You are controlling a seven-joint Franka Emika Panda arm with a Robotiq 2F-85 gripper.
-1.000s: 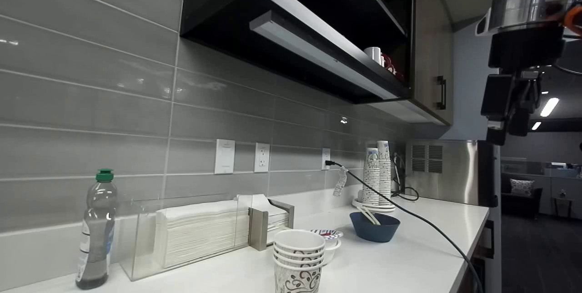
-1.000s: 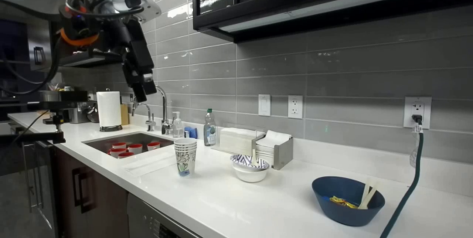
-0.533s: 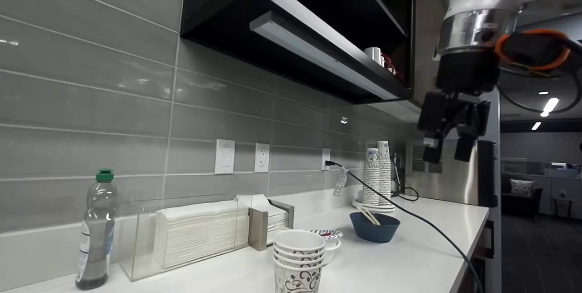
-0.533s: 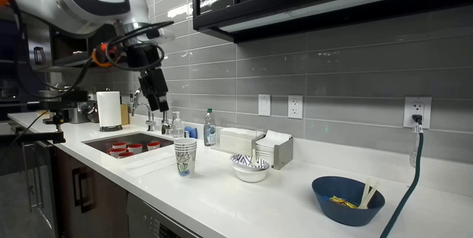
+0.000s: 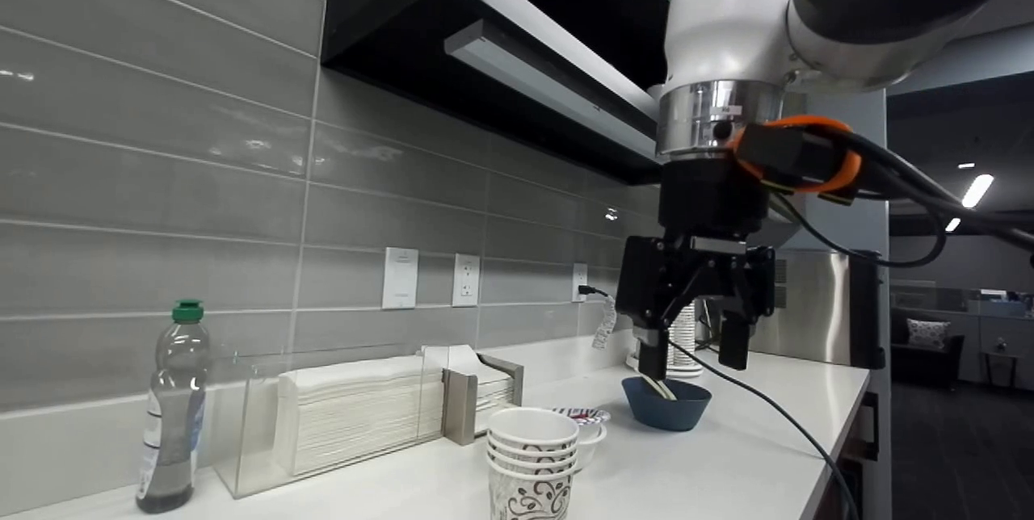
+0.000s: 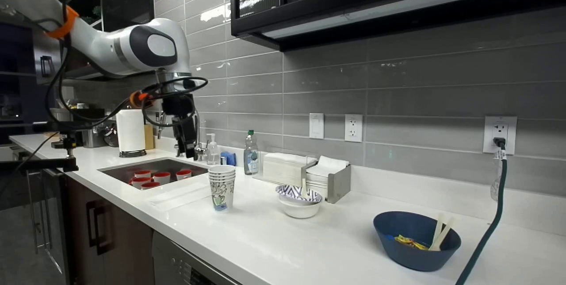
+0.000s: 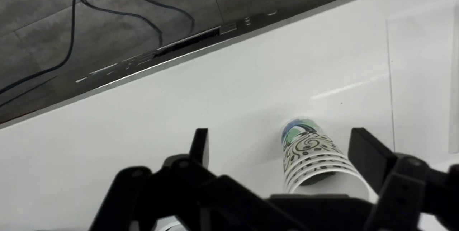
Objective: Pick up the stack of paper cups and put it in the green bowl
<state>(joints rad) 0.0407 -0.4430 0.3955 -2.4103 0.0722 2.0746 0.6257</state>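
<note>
In an exterior view, the black two-fingered gripper [image 5: 693, 357] hangs with jaws released and parted, while the nested stack of white paper cups [image 5: 531, 467] with dark scroll print stands upright on the white countertop [image 5: 687, 475], well apart from the round dark blue-teal bowl [image 5: 667, 410]. In an exterior view, the cups stand between the grey metal sink [image 6: 172, 164] and a round white bowl [image 6: 299, 211], and pale utensils [image 6: 442, 234] lean in the blue-teal bowl. In the wrist view, the cups appear between the spread fingers [image 7: 371, 154].

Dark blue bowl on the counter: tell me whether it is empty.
No, in an exterior view the dark blue bowl holds two pale utensils and something yellow.
</note>
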